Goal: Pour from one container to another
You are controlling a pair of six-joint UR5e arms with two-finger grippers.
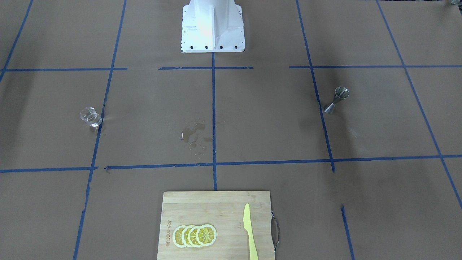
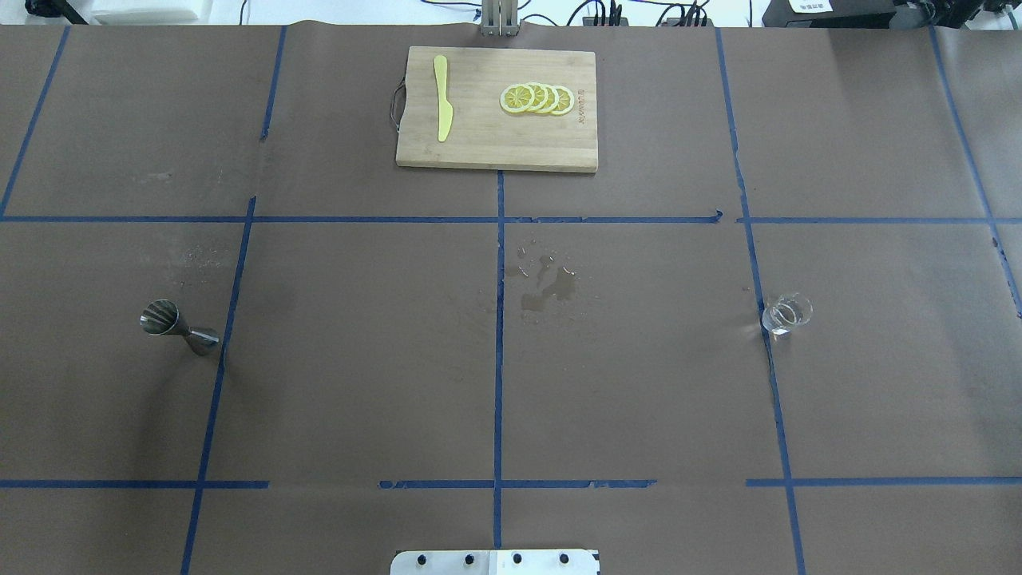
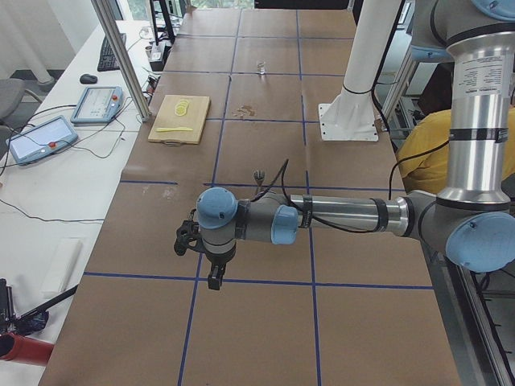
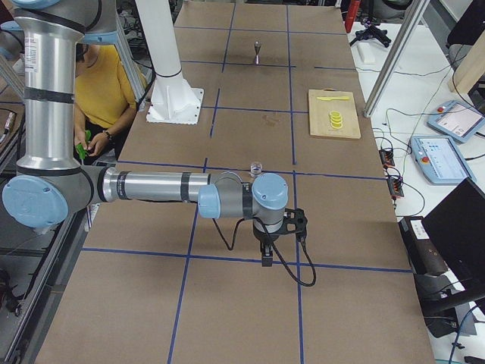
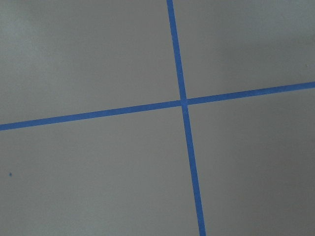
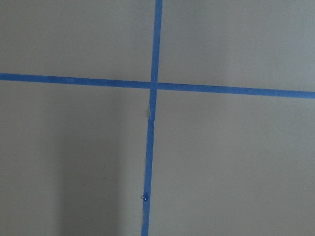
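While both arms lie stretched out low and level over the bench (image 2: 359, 359), I see each wrist bent so that its tool points straight down. The left arm (image 3: 338, 215) carries the left end effector (image 3: 214, 277) above a crossing of blue tape (image 5: 183, 102). The right arm (image 4: 151, 186) holds the right end effector (image 4: 267, 256) the same way at the opposite end. I cannot tell whether either is wide or narrow. The steel jigger (image 3: 258, 174) stands well apart from the left end effector, toward the bench's middle. The glass cup (image 4: 256, 166) stands upright, well inward of the right end effector.
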